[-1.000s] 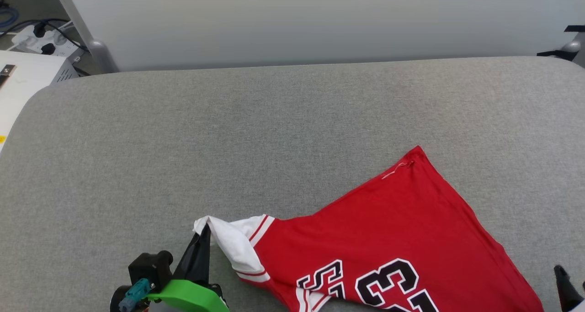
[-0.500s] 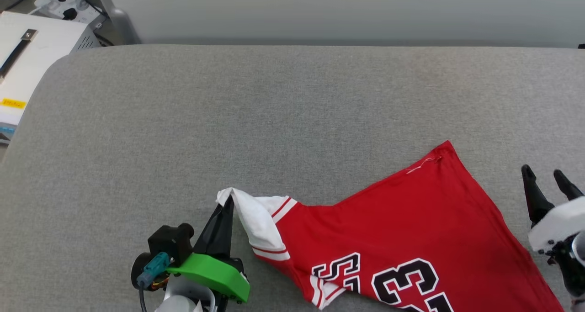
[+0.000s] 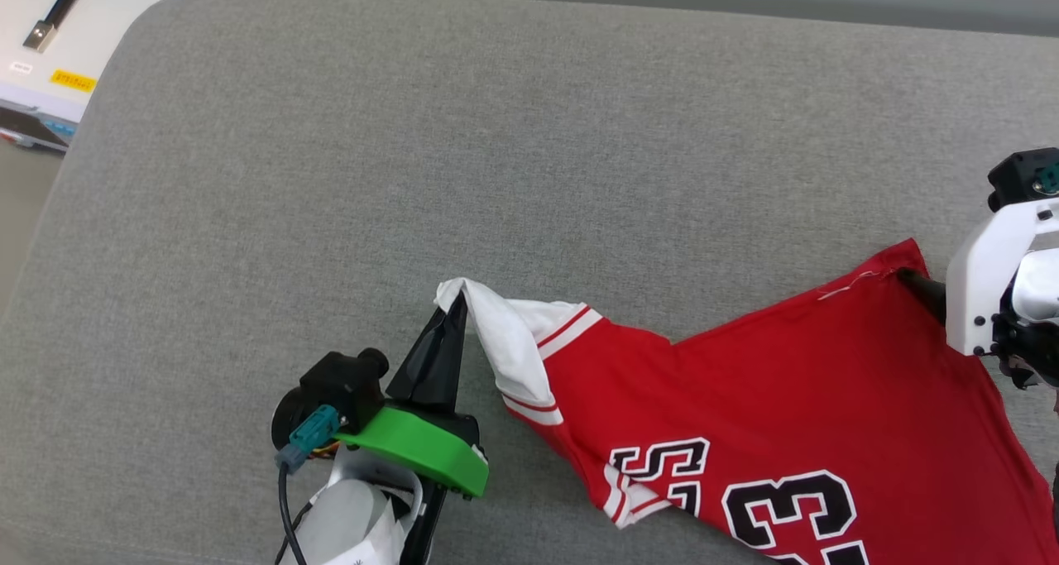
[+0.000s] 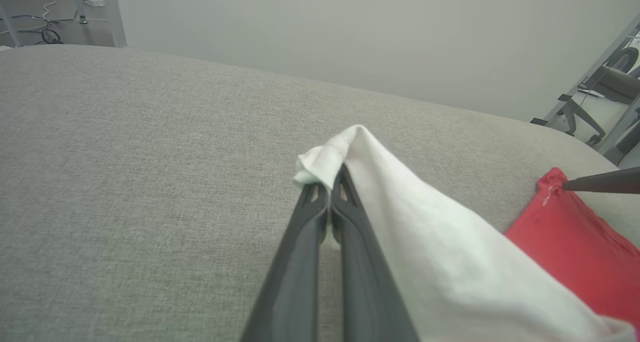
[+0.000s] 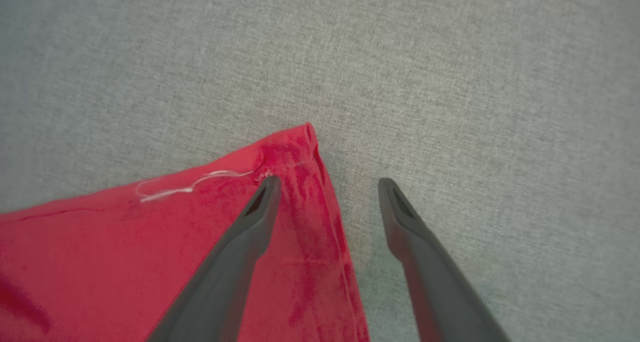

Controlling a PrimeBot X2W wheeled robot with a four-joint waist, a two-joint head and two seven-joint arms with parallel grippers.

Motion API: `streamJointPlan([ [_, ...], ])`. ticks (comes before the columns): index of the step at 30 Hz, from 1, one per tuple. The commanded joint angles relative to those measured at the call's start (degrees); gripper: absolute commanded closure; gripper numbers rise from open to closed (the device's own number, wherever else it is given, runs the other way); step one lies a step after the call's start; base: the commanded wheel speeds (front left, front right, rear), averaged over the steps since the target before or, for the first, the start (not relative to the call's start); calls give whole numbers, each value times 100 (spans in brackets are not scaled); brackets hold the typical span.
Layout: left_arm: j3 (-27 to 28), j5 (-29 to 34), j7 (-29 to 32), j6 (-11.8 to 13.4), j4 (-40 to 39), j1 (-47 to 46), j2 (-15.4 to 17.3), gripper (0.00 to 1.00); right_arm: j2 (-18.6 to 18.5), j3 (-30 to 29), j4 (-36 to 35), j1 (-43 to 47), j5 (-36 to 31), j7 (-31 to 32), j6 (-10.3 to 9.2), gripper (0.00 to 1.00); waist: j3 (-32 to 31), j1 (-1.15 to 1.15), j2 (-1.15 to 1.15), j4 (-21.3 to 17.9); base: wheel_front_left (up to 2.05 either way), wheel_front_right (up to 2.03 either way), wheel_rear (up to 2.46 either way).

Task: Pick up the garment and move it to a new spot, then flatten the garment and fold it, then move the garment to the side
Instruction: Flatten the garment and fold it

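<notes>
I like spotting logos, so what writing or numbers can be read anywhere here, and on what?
"23": black numerals on the red garment.
Black letters beside them: caught in a fold, unreadable.
Yellow label on the white box: too small to read.

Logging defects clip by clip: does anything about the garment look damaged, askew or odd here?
A loose white thread trails from the seam at the red hem corner of the garment, beside the open right gripper. It lies askew and unflattened, one white sleeve pinched by the left gripper.
</notes>
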Motion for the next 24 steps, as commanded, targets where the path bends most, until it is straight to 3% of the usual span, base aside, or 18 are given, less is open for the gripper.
streamJointPlan([
  [1,-8,33,-33,-35,-45,-156,-14,100,-24,113,102,-122,62,12,-3,0,235,0,0,184,0,0,0],
  [10,-20,64,-34,-73,-80,-258,-64,100,-19,896,813,-143,504,232,-3,0,414,0,0,226,0,0,0],
  [11,-13,64,-34,-76,-76,-256,-67,100,-20,976,840,-124,566,305,-3,38,412,0,0,222,0,0,0],
  [12,-3,65,-34,-79,-70,-251,-70,100,-17,1046,868,-104,662,381,-3,100,408,0,0,215,0,0,0],
  [18,59,70,-34,-92,1,-179,-82,100,-58,1336,809,-194,1006,437,-3,100,272,0,0,141,0,0,0],
  [24,147,70,-34,-111,83,-112,-77,100,-161,1115,790,-426,1024,-91,-3,100,-104,0,0,58,0,0,0],
])
